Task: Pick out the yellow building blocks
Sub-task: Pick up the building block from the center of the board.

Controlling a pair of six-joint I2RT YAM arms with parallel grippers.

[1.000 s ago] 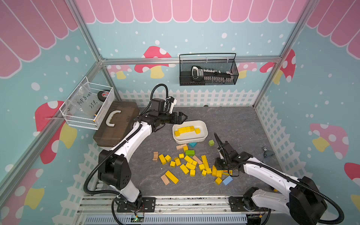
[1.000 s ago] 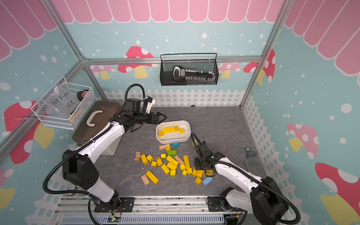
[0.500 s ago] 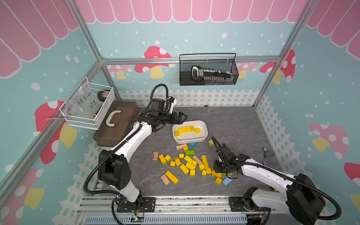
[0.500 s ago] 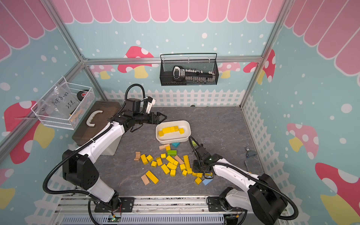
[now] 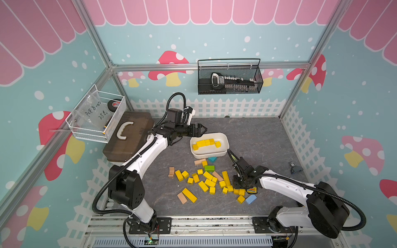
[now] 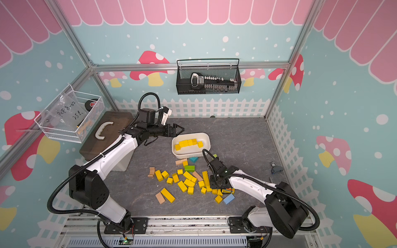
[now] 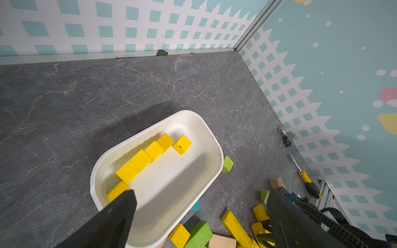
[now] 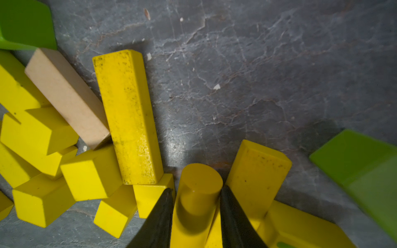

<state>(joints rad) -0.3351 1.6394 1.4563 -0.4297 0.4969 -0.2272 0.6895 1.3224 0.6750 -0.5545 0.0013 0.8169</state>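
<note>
Several yellow building blocks [image 5: 208,182] [image 6: 189,182] lie scattered on the grey floor at the front, and several more [image 5: 205,143] [image 7: 140,160] sit in the white bowl [image 5: 225,150] [image 6: 208,137] [image 7: 214,171]. My right gripper [image 5: 238,184] [image 6: 216,183] [image 8: 196,189] points down into the right end of the pile. Its fingers are closing on a yellow cylinder block [image 8: 202,178], one on each side. A yellow block with coloured stripes [image 5: 251,190] lies beside it. My left gripper [image 5: 202,131] [image 6: 180,131] [image 7: 200,193] hovers open and holds nothing, over the bowl's left end.
Tan blocks [image 5: 182,197], a green block [image 5: 209,168], a teal one [image 5: 212,159] and a blue one [image 5: 251,199] are mixed among the yellow. A brown case [image 5: 129,135] stands at the left. A screwdriver [image 7: 307,178] lies by the right wall.
My right gripper has moved a little left and down into the pile, and its fingers have narrowed onto the yellow cylinder. The left arm has stayed still.
</note>
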